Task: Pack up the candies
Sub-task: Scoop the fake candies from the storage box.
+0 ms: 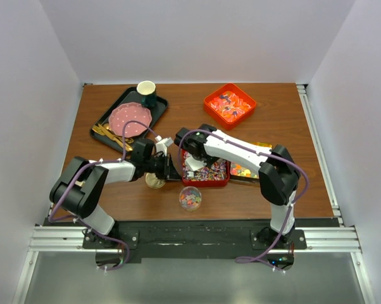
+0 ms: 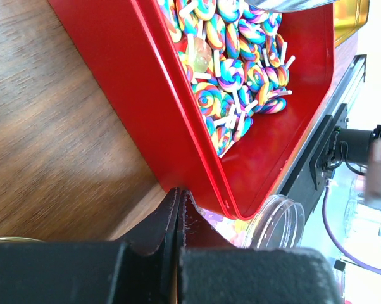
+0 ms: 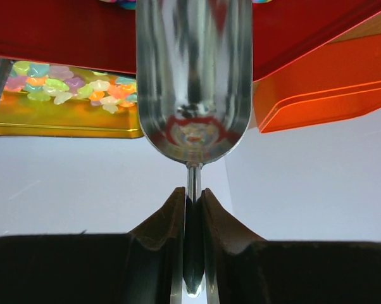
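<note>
The right gripper [image 3: 193, 201] is clamped tight on the thin handle of the scoop [image 3: 193, 76], whose steel bowl hangs over the red tray [image 1: 206, 183] at mid-table. The left gripper [image 2: 178, 197] is fully closed with nothing between its fingers, and its tips rest against the tray's outer left wall close to the near corner.

The candies [image 2: 231, 69], rainbow swirl lollipops on white sticks, are heaped inside the tray under the scoop. More candies sit in a clear jar [image 1: 190, 198] on the table [image 2: 51, 126] just in front of the tray, between the two arms. A gold lid [image 1: 155, 182] lies beside the left gripper. A yellow tin [image 3: 64, 123] of pastel sweets stands just right of the tray. An orange tray [image 1: 229, 104] sits at the far right, and a black tray [image 1: 108, 117] with a pink plate [image 1: 130, 119] and a cup [image 1: 146, 92] at the far left.
</note>
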Available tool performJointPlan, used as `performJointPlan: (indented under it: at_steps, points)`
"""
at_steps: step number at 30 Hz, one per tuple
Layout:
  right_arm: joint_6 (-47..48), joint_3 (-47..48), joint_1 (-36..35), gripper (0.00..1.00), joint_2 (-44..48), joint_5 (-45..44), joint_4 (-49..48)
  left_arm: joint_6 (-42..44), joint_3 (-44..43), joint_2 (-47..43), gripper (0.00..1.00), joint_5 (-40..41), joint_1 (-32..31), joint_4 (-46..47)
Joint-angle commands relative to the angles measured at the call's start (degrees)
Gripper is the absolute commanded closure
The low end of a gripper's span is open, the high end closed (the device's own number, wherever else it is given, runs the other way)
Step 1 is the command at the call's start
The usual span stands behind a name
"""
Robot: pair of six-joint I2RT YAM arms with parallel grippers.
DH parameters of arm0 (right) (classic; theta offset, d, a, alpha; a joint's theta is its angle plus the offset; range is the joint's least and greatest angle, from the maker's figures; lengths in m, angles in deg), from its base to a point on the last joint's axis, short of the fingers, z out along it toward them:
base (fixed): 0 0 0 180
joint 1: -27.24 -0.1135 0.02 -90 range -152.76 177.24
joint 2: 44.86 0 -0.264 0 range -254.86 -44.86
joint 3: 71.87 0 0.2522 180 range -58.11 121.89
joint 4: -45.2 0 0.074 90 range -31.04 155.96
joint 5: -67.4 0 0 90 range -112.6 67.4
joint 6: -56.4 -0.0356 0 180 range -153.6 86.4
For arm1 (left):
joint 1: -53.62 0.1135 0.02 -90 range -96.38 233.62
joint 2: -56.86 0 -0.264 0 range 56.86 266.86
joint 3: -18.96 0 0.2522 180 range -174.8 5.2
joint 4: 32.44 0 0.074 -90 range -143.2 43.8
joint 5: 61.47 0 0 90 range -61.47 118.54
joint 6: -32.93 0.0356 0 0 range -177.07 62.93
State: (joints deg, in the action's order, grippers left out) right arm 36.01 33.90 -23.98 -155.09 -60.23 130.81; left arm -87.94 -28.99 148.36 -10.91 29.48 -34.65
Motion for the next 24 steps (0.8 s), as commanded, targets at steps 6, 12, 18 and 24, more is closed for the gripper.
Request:
performJointPlan:
  at_steps: [6, 12, 18, 24]
  points:
    - [-1.29, 0.98, 0.68, 1.0, -1.11, 2.11, 1.61, -0.59, 0.18, -1.16, 1.0, -2.83, -0.82, 4.44]
    - [-5.88, 0.55, 2.17, 1.0, -2.53, 12.73, 3.47, -1.91, 2.11, -0.89, 1.0, -3.8, -1.52, 5.85]
    - [-3.43, -0.6, 7.01, 1.0, -2.53, 16.79, -0.57, -3.05, 1.94, 0.43, 1.0, -4.94, -1.7, 6.46]
    - [-0.26, 0.45, 8.77, 1.0, -3.76, 18.3, -5.32, -3.41, -0.34, 2.97, 1.0, -6.26, -2.05, 6.82]
